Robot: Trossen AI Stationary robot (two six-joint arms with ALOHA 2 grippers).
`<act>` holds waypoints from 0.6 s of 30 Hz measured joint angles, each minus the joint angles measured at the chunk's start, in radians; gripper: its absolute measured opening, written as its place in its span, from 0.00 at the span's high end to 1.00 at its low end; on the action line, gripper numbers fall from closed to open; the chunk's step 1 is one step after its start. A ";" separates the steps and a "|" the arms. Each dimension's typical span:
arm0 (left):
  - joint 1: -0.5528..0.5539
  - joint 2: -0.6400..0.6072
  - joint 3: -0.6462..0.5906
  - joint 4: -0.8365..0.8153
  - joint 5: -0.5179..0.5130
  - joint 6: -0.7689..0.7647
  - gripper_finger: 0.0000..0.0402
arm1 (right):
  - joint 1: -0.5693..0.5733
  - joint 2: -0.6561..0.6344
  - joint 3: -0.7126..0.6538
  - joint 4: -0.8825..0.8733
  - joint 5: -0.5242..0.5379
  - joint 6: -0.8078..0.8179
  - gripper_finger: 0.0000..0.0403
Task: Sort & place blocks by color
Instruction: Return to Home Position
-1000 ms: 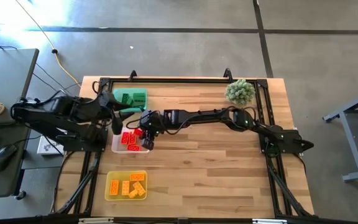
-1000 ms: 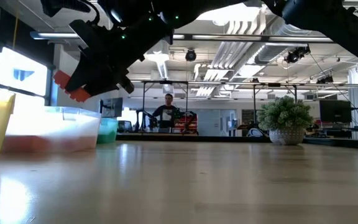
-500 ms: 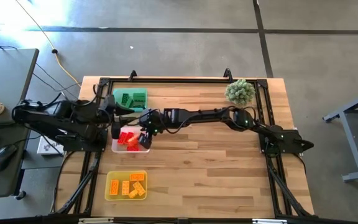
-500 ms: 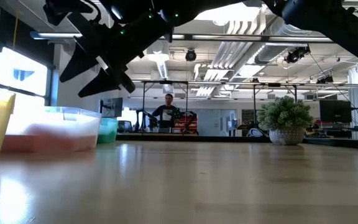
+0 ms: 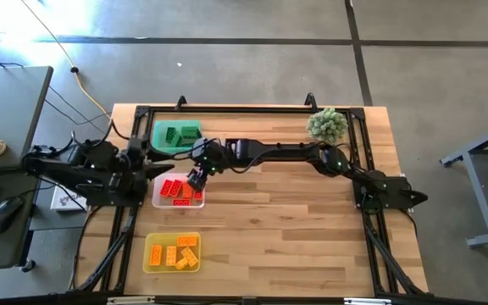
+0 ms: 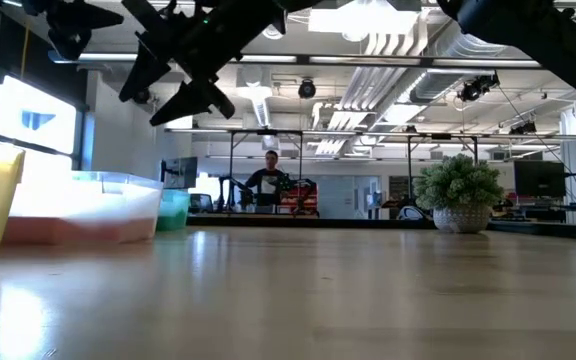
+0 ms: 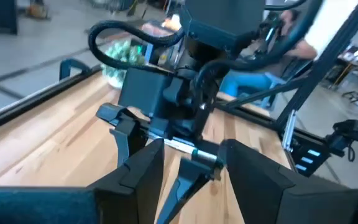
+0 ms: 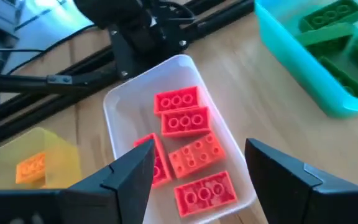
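Several red blocks (image 8: 188, 121) lie flat in the clear tray (image 5: 158, 200) at the table's left. Green blocks (image 5: 179, 133) lie in the green tray (image 5: 156, 144) behind it. Orange-yellow blocks (image 5: 176, 252) lie in the yellow tray (image 5: 150, 264) near the front edge. My right gripper (image 5: 197, 178) hangs open above the clear tray's right rim, nothing between its fingers (image 8: 132, 171). In the low view it (image 6: 173, 95) is well above the trays. My left gripper (image 5: 148, 164) is open and holds nothing, just left of the clear tray, facing the right arm (image 7: 185, 106).
A spiky pale green plant (image 5: 326, 124) stands at the far right corner. A black frame (image 5: 227, 108) runs along the table's edges. The middle and right of the wooden top (image 5: 295, 229) are bare. A person (image 6: 271, 180) sits far off in the room.
My right gripper has opened and let go of a red block, which has dropped into the clear tray. It has then risen and drawn a little toward the far edge. My left gripper has pulled back toward the table's left edge.
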 joint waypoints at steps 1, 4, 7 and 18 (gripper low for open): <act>0.000 -0.023 -0.020 0.015 0.002 0.012 0.60 | 0.000 -0.008 0.000 -0.014 0.008 0.001 0.41; 0.000 -0.096 -0.068 0.052 0.015 0.044 0.60 | 0.000 -0.030 0.000 -0.082 0.041 0.027 0.41; 0.000 -0.166 -0.111 0.073 0.052 0.065 0.60 | 0.000 -0.061 0.000 -0.131 0.077 0.062 0.41; 0.000 -0.309 -0.285 0.100 0.107 0.051 0.60 | 0.028 -0.179 0.001 -0.236 0.180 0.102 0.41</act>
